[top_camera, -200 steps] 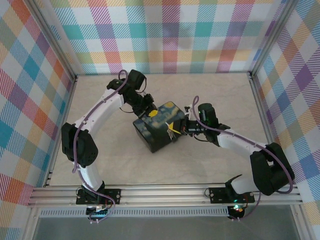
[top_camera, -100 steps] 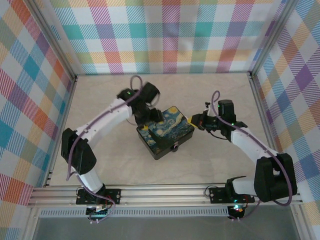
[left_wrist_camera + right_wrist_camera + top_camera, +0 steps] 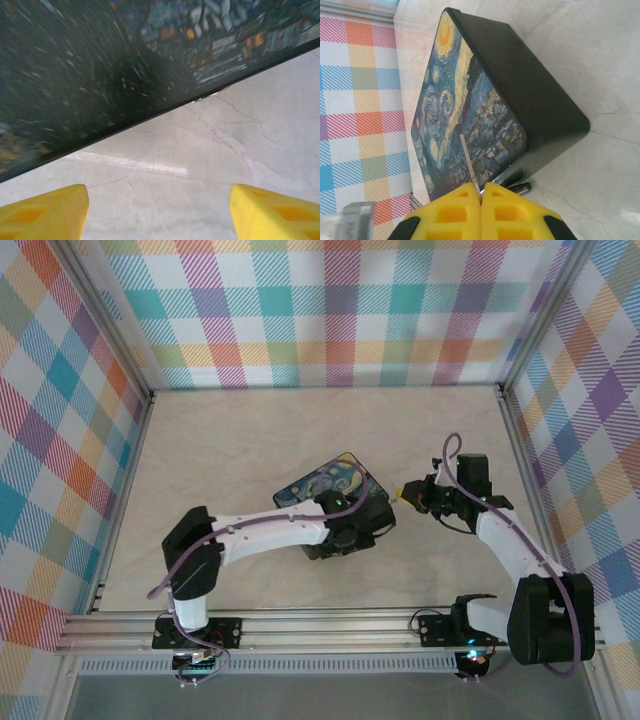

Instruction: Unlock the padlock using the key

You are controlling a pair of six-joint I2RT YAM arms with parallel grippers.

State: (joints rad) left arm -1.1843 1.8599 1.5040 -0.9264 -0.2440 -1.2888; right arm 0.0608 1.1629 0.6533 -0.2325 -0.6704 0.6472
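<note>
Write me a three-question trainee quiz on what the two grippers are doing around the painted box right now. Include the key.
1. True or false: the left gripper is clamped on the blue painted box.
2. What is pinched in the right gripper? A. a thin silvery key; B. a screw; C. nothing.
3. Fill in the missing word: in the top view, the right gripper is on the box's ____ side.

Key: 1 false, its jaws stand apart with nothing between them; 2 A, the blade sticks out from between the closed jaws; 3 right.
</note>
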